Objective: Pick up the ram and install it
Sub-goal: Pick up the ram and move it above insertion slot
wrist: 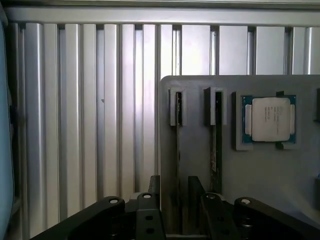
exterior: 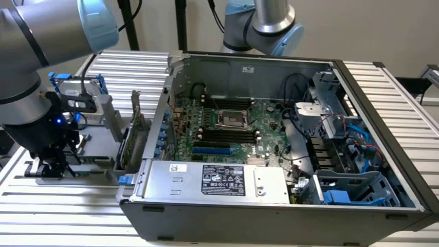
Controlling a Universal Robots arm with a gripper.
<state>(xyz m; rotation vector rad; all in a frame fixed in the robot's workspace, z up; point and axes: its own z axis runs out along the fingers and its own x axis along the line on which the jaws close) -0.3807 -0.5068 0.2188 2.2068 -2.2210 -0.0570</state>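
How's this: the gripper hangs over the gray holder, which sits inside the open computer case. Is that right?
Not quite. The exterior view shows the gray holder outside the open computer case, on the slatted table to that view's left of it. The gripper does hang over it.

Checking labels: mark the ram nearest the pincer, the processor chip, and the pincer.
ram (wrist: 178, 150): wrist view, thin edge.
processor chip (wrist: 270, 119): wrist view, silver lid.
pincer (wrist: 174, 187): wrist view, midway between fingertips.
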